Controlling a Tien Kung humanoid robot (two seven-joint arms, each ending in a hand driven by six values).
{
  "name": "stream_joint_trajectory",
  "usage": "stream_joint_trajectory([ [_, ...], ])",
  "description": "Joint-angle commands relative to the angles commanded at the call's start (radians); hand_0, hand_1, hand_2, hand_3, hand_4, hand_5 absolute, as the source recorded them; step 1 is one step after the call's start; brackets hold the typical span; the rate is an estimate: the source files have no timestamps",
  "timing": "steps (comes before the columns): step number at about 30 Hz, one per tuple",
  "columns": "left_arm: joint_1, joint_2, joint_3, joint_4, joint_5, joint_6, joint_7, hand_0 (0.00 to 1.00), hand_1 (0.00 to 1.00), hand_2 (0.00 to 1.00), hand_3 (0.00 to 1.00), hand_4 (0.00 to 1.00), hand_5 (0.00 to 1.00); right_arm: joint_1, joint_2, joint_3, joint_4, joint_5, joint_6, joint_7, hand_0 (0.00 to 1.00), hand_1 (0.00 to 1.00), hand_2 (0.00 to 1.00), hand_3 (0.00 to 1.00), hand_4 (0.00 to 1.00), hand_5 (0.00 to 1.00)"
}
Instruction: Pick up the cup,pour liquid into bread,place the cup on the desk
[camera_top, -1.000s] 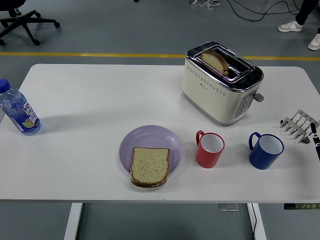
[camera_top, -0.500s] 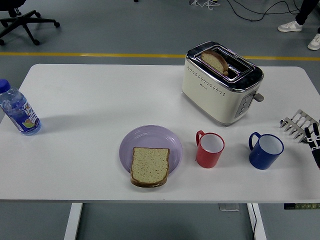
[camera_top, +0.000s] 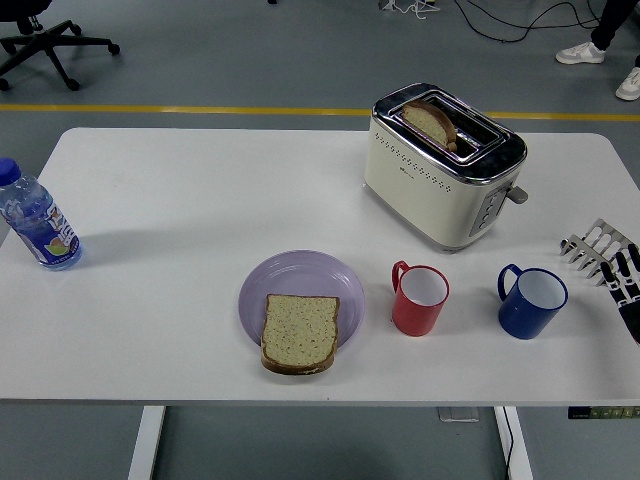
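Observation:
A red cup (camera_top: 420, 299) stands upright right of a purple plate (camera_top: 300, 278) that holds a slice of bread (camera_top: 299, 332). A blue cup (camera_top: 532, 301) stands further right. My right hand (camera_top: 608, 262) enters at the right edge, fingers spread and empty, a short way right of the blue cup. The left arm is out of view.
A cream toaster (camera_top: 443, 165) with a slice in its slot stands behind the cups. A water bottle (camera_top: 36, 223) stands at the table's left edge. An office chair base (camera_top: 45, 40) and a person's shoes (camera_top: 600, 55) are on the floor beyond.
My right hand has come further into view from the right edge, moving left toward the blue cup. The objects on the table have not moved.

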Motion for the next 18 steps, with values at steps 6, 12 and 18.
stream_joint_trajectory([
  [6,-0.002,0.001,0.003,0.0,-0.007,0.0,-0.002,0.677,0.74,0.75,0.647,0.406,0.998,0.002,0.001,0.002,-0.002,-0.003,0.001,0.0,0.587,0.528,0.604,0.595,0.602,0.198],
  [12,-0.006,0.001,0.005,0.0,-0.012,0.001,-0.003,0.677,0.74,0.75,0.647,0.405,0.998,0.006,0.003,0.001,-0.004,-0.004,0.001,0.001,0.586,0.527,0.603,0.595,0.597,0.182],
  [18,-0.009,0.001,0.005,0.0,-0.012,0.0,-0.003,0.677,0.74,0.75,0.647,0.405,0.998,0.009,0.004,-0.002,-0.008,-0.005,0.002,0.001,0.584,0.523,0.603,0.595,0.595,0.172],
])
